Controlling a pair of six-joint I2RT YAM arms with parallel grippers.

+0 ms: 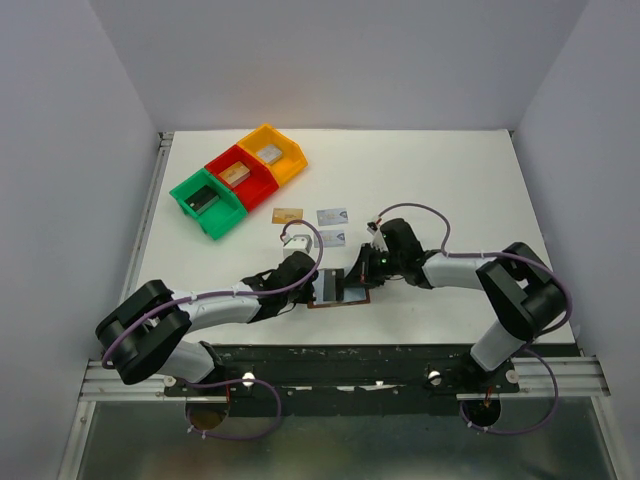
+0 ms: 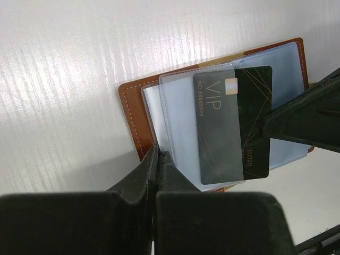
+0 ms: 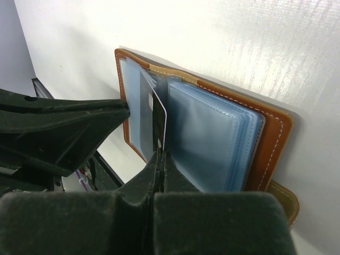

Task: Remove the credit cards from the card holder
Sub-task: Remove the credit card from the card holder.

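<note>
The brown card holder (image 1: 338,294) lies open near the table's front edge, its light-blue sleeves showing (image 2: 133,114) (image 3: 223,138). My left gripper (image 1: 308,284) is shut on the edge of a clear sleeve page (image 2: 158,158). A black VIP card (image 2: 257,125) sticks partway out of that sleeve. My right gripper (image 1: 360,276) is shut on this black card's edge (image 3: 160,155), and the card (image 3: 159,114) stands on edge between the pages. Three credit cards lie on the table behind: a gold-tan one (image 1: 288,215) and two silvery ones (image 1: 332,216) (image 1: 333,238).
A green bin (image 1: 190,190), a red bin (image 1: 222,160) and a yellow bin (image 1: 295,155) stand in a diagonal row at the back left, each holding a block. The two grippers are close together over the holder.
</note>
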